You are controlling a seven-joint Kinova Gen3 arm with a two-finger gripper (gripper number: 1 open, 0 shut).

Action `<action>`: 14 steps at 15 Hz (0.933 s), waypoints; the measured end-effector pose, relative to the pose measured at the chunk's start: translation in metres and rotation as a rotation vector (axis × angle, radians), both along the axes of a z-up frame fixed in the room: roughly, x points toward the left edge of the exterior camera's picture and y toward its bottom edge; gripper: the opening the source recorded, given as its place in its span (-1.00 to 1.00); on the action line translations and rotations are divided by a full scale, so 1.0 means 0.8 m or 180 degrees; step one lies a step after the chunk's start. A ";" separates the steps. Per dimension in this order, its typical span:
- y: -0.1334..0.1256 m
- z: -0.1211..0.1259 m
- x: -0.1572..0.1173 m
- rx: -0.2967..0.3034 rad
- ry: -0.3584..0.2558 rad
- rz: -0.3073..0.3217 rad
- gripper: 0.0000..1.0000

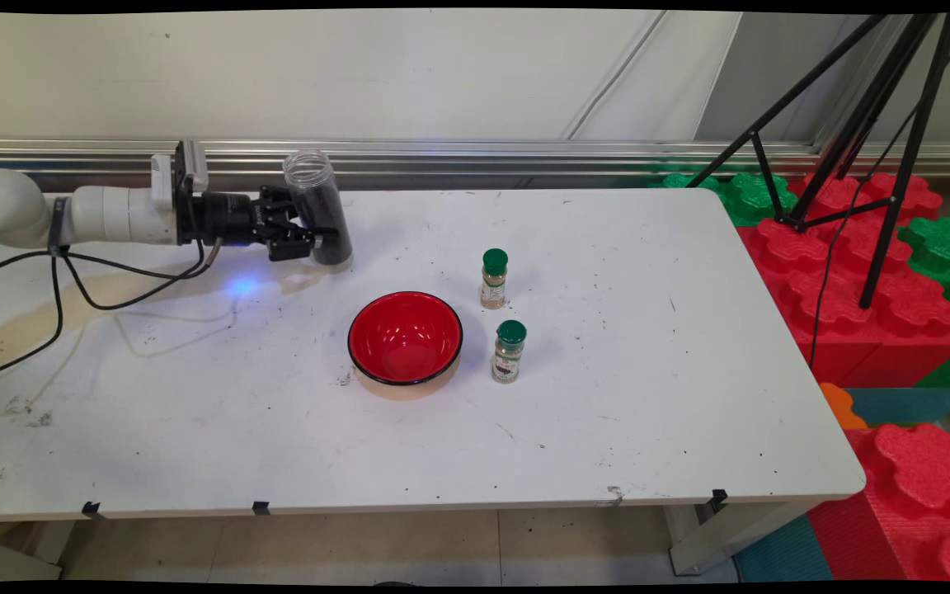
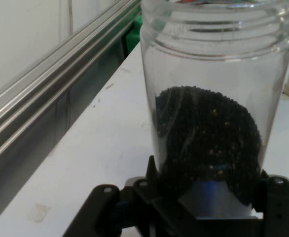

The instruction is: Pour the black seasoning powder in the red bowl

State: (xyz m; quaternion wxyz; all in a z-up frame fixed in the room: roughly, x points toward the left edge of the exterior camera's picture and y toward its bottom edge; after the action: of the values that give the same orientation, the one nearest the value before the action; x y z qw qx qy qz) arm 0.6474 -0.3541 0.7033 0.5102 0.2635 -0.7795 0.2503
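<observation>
Main view is showing you the pincer (image 1: 314, 239) clamping the lower body of one clear lidless jar (image 1: 318, 208), partly filled with dark grains, tilting slightly, up and to the left of the single red bowl (image 1: 405, 337) on the desk (image 1: 648, 412). No grains are lying in the bowl, so you are looking at a lifted jar with nothing poured. Two green-capped spice bottles are standing just right of the bowl, one farther back (image 1: 493, 279) and one nearer (image 1: 509, 351).
</observation>
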 end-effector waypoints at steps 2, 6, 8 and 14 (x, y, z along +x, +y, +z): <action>-0.002 0.005 -0.004 -0.0030 -0.0040 -0.0032 -1.00; -0.006 0.014 -0.012 -0.0092 -0.0125 -0.0098 -1.00; -0.008 0.017 -0.017 -0.0118 -0.0158 -0.0130 -1.00; -0.018 0.027 -0.034 -0.0190 -0.0230 -0.0241 -1.00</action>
State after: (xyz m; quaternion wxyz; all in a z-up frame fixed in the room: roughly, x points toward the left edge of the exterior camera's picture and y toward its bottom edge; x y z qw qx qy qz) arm 0.6200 -0.3684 0.7251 0.4985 0.2093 -0.7990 0.2633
